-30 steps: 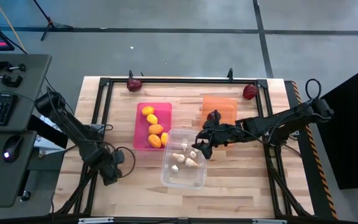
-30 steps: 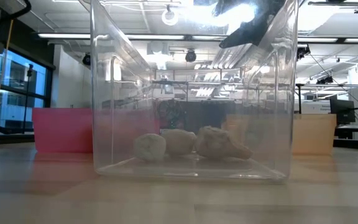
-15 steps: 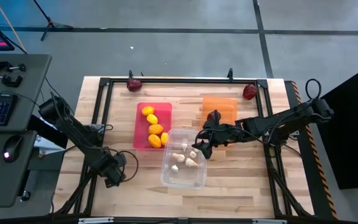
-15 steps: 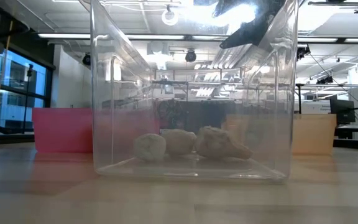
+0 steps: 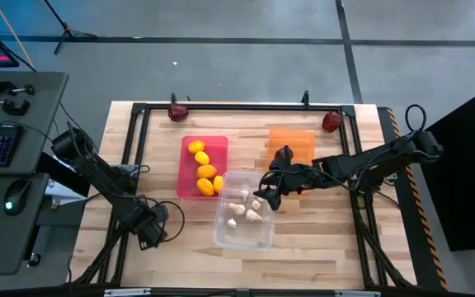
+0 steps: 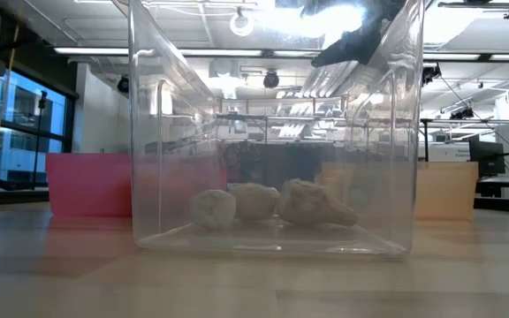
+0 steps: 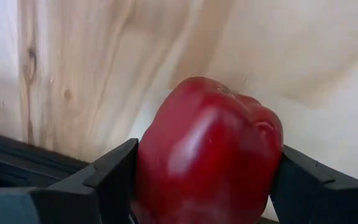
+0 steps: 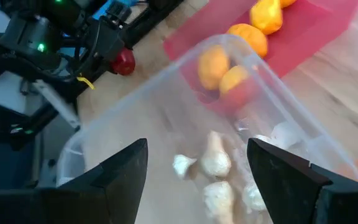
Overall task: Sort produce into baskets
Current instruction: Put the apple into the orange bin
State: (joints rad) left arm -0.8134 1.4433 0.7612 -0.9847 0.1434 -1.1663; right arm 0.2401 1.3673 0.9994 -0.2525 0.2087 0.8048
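Note:
A dark red piece of produce lies on the bare wood near the table's left edge, and my left gripper points straight down, shut on it; the high view shows that gripper. My right gripper hovers open over the far right corner of the clear basket, with nothing between its fingers. Whitish bulbs lie in the clear basket. The pink basket holds yellow-orange ovals. The orange basket stands at the far right. Two more dark red pieces lie at the far edge. My left gripper pinches the dark red piece between its two fingers, one on each of its opposite sides. The fingers come from above, pointing down. The piece sits on the wooden table top.
A black metal frame runs around the work area. A desk with a keyboard and a mouse stands past the table's left edge. Bare wood lies right of the clear basket.
My left gripper has gone down a little and toward the table's near edge, then kept still.

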